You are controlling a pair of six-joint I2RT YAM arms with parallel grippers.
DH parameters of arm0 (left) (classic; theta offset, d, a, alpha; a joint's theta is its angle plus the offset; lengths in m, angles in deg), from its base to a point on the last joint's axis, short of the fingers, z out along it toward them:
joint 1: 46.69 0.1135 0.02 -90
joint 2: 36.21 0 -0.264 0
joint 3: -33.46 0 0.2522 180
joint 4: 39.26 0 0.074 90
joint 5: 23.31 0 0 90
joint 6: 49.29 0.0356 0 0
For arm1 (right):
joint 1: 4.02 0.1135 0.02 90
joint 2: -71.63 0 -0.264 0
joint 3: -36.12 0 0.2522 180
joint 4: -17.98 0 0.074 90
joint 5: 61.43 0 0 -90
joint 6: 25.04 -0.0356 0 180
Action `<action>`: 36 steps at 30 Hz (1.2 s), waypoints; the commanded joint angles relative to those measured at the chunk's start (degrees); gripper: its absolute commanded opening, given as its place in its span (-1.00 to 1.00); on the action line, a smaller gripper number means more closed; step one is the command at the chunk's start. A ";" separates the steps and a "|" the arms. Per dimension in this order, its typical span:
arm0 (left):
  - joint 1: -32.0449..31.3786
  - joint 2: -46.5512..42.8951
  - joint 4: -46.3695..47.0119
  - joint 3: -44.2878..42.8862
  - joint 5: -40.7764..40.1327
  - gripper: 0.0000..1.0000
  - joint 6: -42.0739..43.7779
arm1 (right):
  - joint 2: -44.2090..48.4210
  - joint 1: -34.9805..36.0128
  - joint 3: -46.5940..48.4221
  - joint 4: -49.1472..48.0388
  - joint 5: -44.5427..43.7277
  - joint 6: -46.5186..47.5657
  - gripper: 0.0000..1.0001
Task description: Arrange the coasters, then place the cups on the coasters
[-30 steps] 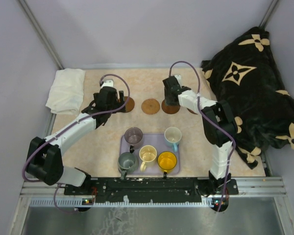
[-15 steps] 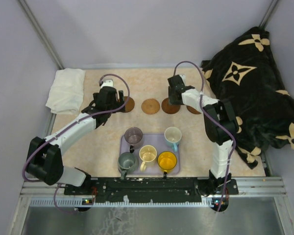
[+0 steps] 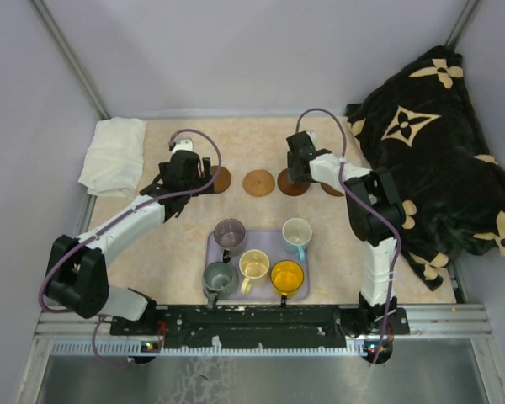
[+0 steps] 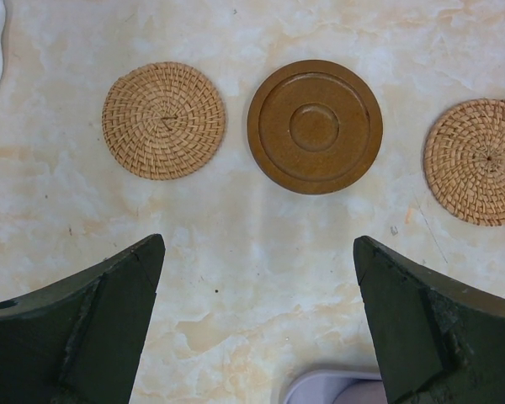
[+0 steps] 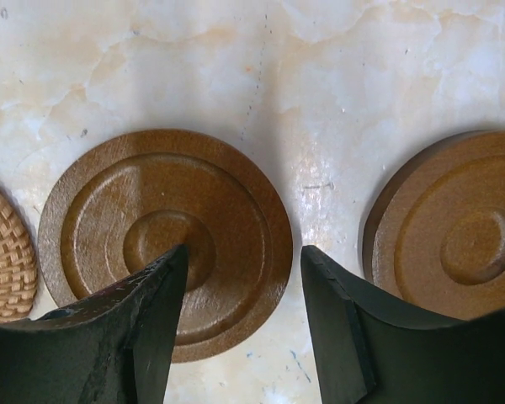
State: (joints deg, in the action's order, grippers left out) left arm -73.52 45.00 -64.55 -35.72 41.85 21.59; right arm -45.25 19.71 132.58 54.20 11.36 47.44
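The coasters lie in a row across the far table. In the left wrist view these are a woven tan coaster (image 4: 163, 120), a dark brown coaster (image 4: 315, 126) and a second woven coaster (image 4: 475, 162). My left gripper (image 4: 257, 252) (image 3: 194, 175) hangs wide open and empty on their near side. My right gripper (image 5: 242, 257) (image 3: 297, 167) is open low over a dark brown coaster (image 5: 164, 244), its jaws astride that disc's right edge. Another dark coaster (image 5: 454, 227) lies to its right. The cups stand on the lavender tray (image 3: 266, 241): purple-grey (image 3: 230, 233), white (image 3: 297, 233), cream (image 3: 254, 265), yellow (image 3: 287, 276), grey-green (image 3: 218, 278).
A folded white cloth (image 3: 114, 156) lies at the far left corner. A black blanket with tan flowers (image 3: 429, 168) is heaped along the right side. Walls close the table at the back and sides. A corner of the tray (image 4: 337, 387) shows under my left gripper.
My right wrist has moved slightly lower above the dark coasters. The left arm has barely moved. Coasters and cups lie where they were.
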 commanded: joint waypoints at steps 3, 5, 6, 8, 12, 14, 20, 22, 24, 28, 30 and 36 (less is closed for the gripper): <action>0.54 -1.30 0.77 0.41 0.06 0.99 -0.60 | -2.35 -0.25 3.68 0.27 -2.47 0.37 0.14; 0.52 -1.39 0.73 0.27 0.03 0.99 -0.44 | -2.76 -0.55 3.86 0.23 -2.62 0.00 0.14; 0.55 -1.36 0.72 0.33 0.00 0.99 -0.40 | -2.97 -0.72 3.95 0.26 -2.76 -0.17 0.14; 0.63 -1.40 0.64 0.30 -0.02 0.99 -0.47 | -3.32 -1.08 4.19 0.35 -2.88 -0.35 0.13; 0.60 -1.23 0.43 0.33 0.19 0.99 -0.47 | -3.45 -1.89 4.26 0.26 -3.00 -0.59 0.13; 0.57 -1.08 0.37 0.41 0.23 0.99 -0.61 | -3.55 -2.21 4.16 0.08 -3.02 -0.59 0.12; 0.63 -0.72 0.44 0.34 0.59 0.99 -0.66 | -3.96 -2.89 4.54 -0.33 -2.66 -0.58 0.12; 0.59 -0.57 0.46 0.31 0.63 0.99 -0.70 | -4.05 -2.90 4.71 -0.38 -2.37 -0.59 0.12; 0.58 -0.53 0.40 0.31 0.61 0.99 -0.68 | -4.11 -2.90 4.68 -0.60 -1.96 -0.59 0.12; 0.63 -0.20 0.51 0.31 0.62 0.99 -0.74 | -4.28 -2.94 5.22 -0.73 -2.20 -0.49 0.12; 0.61 -0.04 0.42 0.31 0.83 0.99 -0.68 | -4.41 -2.94 5.89 -0.32 -2.40 -0.39 0.12; 0.61 -0.34 0.39 0.48 0.85 0.99 -0.71 | -3.66 -2.98 6.06 0.07 -2.39 -0.58 0.12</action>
State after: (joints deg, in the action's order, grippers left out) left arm -73.19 45.00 -64.59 -35.46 42.29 21.22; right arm -48.47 17.43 136.99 53.94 9.98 46.87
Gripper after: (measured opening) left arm 0.995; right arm 0.561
